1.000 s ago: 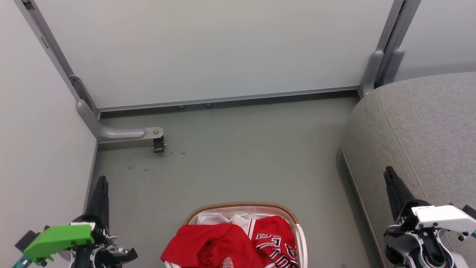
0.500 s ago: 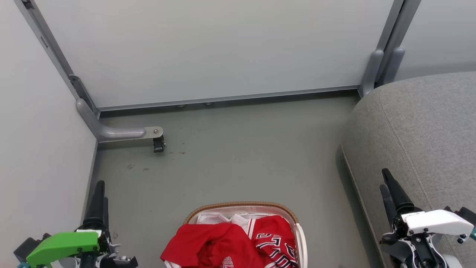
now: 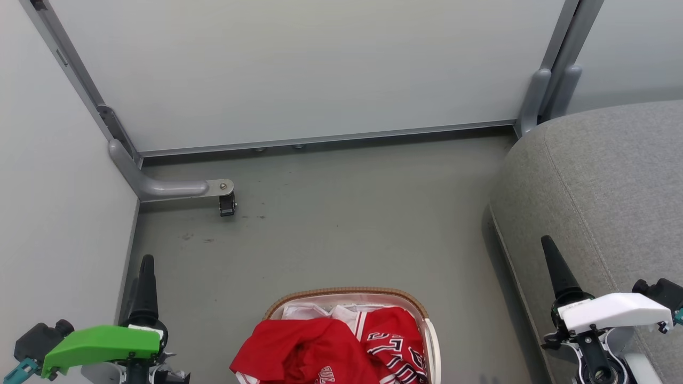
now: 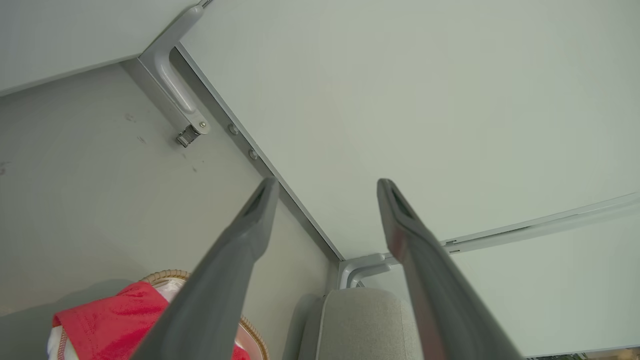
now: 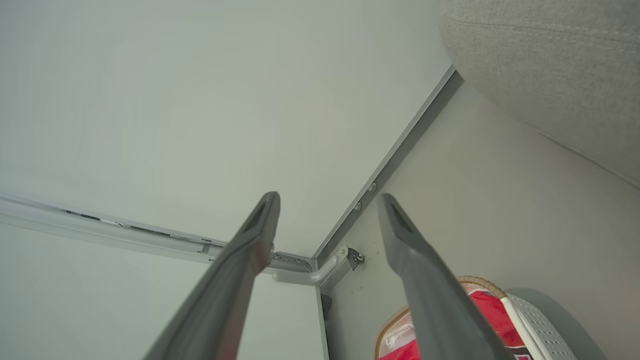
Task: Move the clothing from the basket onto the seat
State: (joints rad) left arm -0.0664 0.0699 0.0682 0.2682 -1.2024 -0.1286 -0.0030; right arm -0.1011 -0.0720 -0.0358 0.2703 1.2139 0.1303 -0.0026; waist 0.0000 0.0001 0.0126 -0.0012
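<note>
Below, grey floor beside seat.

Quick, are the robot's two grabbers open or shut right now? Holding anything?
Left gripper: open, holding nothing.
Right gripper: open, holding nothing.

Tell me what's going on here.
Red jerseys are to go from the basket to the grey seat. They lie heaped in the basket on the floor, untouched. The robot's left gripper and right gripper hang on either side, jaws open, holding nothing.
</note>
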